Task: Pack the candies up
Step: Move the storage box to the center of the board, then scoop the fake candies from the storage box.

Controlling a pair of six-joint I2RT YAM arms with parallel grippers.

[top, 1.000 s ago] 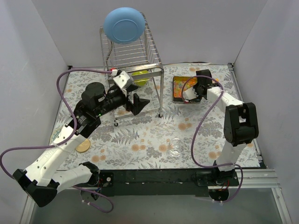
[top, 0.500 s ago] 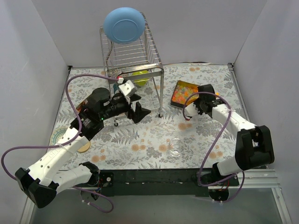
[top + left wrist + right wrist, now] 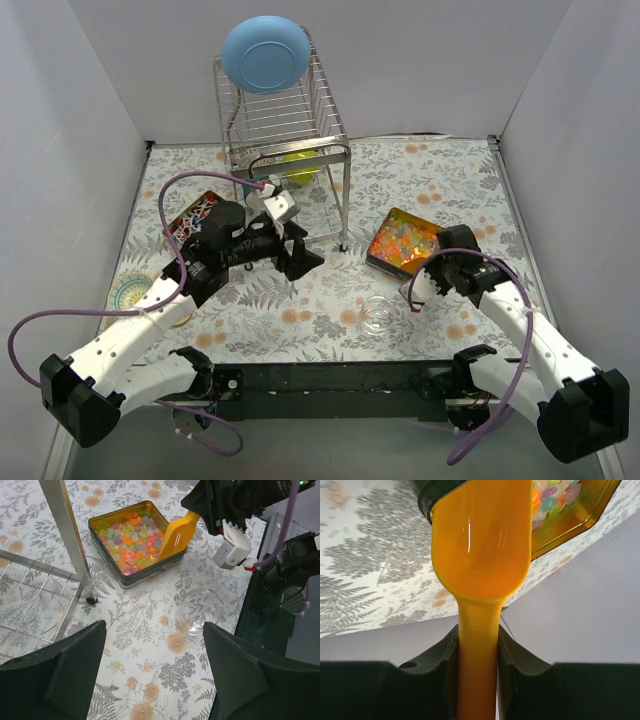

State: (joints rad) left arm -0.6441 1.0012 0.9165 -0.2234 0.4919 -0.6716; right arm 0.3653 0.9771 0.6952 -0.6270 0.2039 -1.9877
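Item: square metal tin holding multicoloured candies. Right gripper clamps orange plastic scoop, blade at tin's rim. Clear round jar just beside tin. Left gripper spread wide, empty, apart from tin. Risk: scoop shoves tin, or candies spill short of jar.

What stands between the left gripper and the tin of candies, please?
The wire rack's front leg stands there; the top view shows it best.
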